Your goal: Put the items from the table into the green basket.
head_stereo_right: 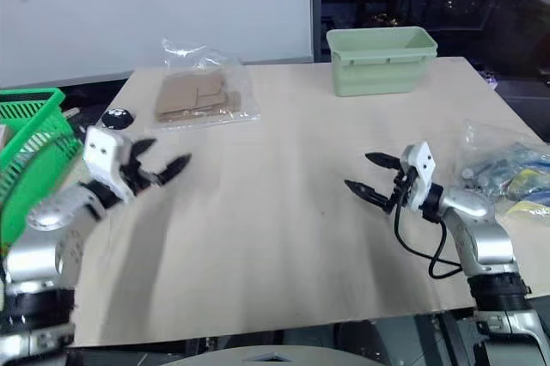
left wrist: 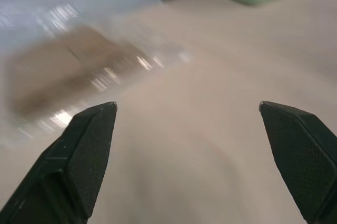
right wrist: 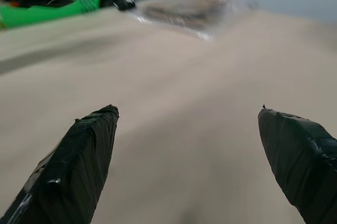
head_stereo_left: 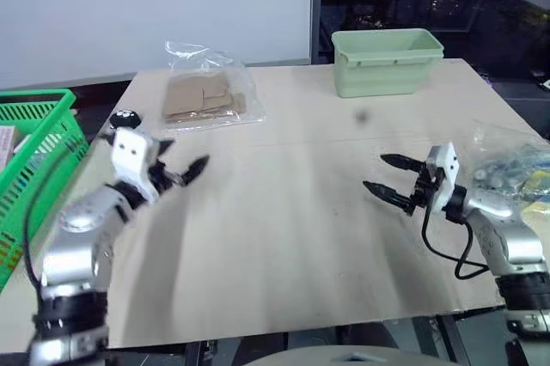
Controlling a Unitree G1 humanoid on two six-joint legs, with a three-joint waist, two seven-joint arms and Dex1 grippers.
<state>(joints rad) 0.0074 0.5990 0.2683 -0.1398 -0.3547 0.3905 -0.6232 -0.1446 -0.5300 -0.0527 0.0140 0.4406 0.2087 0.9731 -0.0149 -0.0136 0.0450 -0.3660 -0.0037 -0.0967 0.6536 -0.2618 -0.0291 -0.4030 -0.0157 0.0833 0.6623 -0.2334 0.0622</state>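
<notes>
The green basket (head_stereo_left: pixel 39 138) stands at the table's (head_stereo_left: pixel 284 237) left edge, partly cut off by the picture. Through its lattice something pale pink and something orange show at the picture's edge, too cut off to name. My left gripper (head_stereo_left: pixel 187 155) hovers low over the table just right of the basket, open, with nothing between its fingers (left wrist: pixel 79 166). My right gripper (head_stereo_left: pixel 375 172) hangs over the table's right half, pointing left, open and empty. The basket (right wrist: pixel 52 3) also appears far off in the right wrist view.
A clear bag of brown cardboard pieces (head_stereo_left: pixel 204 95) lies at the back left, with a small black object (head_stereo_left: pixel 125 117) beside it. A pale green tub (head_stereo_left: pixel 387 61) stands at the back. A crinkled plastic bag of mixed things (head_stereo_left: pixel 516 168) lies by my right arm.
</notes>
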